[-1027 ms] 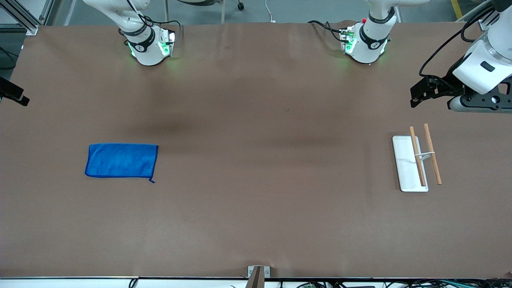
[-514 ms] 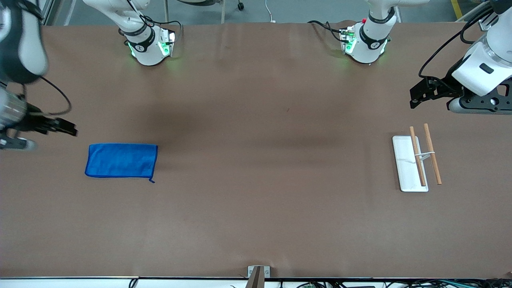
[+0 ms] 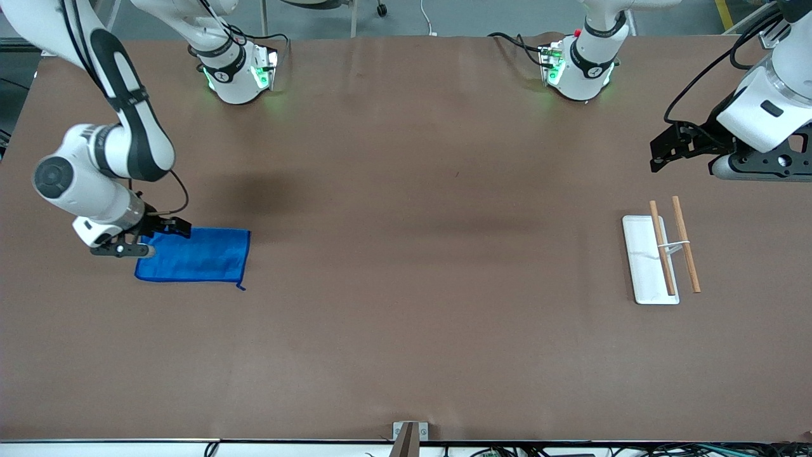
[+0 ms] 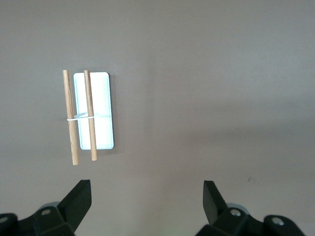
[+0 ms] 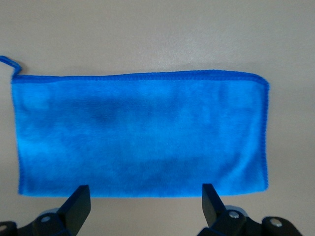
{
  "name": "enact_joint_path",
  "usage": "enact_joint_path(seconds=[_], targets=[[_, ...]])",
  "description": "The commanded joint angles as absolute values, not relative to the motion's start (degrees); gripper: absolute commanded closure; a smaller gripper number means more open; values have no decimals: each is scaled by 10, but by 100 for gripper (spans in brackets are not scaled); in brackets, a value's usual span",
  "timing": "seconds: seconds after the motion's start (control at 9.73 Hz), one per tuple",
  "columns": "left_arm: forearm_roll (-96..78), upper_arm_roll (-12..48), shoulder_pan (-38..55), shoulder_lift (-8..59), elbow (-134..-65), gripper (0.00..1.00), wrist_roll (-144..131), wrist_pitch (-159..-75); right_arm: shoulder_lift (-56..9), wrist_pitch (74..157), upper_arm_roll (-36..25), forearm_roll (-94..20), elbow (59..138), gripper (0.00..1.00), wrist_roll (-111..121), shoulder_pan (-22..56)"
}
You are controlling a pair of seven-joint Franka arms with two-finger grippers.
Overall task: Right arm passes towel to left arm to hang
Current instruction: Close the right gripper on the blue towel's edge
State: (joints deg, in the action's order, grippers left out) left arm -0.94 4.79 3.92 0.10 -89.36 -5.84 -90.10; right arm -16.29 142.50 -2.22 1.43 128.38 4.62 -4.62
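Note:
The bright blue towel (image 3: 196,255) lies flat on the table toward the right arm's end, with its small loop (image 3: 241,287) at one corner. My right gripper (image 3: 155,238) hangs open and empty over the towel's end. In the right wrist view the towel (image 5: 140,132) and its loop (image 5: 7,61) fill the picture, and the right gripper (image 5: 142,194) stands open just off one long edge. My left gripper (image 3: 663,152) is open and empty in the air at the left arm's end of the table, also shown in its wrist view (image 4: 145,189).
A rack with a white base (image 3: 641,266) and two wooden rods (image 3: 686,244) lies on the table under the left gripper's area, nearer the front camera. It shows in the left wrist view too (image 4: 102,88). A metal bracket (image 3: 409,431) sits at the table's front edge.
My right arm has swung in from the table's end and come down over the towel's end. The left arm has hardly moved. The towel has not moved.

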Motion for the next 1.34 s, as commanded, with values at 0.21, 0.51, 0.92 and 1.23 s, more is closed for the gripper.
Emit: enact_joint_path(seconds=[0.21, 0.51, 0.92, 1.23], targets=[[-9, 47, 42, 9, -905, 0, -62, -905, -216, 1497, -22, 26, 1303, 0, 62, -47], [-9, 47, 41, 9, -905, 0, -62, -905, -235, 1513, -22, 26, 1303, 16, 62, -47], [-9, 47, 42, 9, -906, 0, -62, -905, -241, 1516, -21, 25, 1303, 77, 59, -49], [-9, 47, 44, 10, -906, 0, -62, -905, -226, 1466, -21, 25, 1293, 98, 54, -48]])
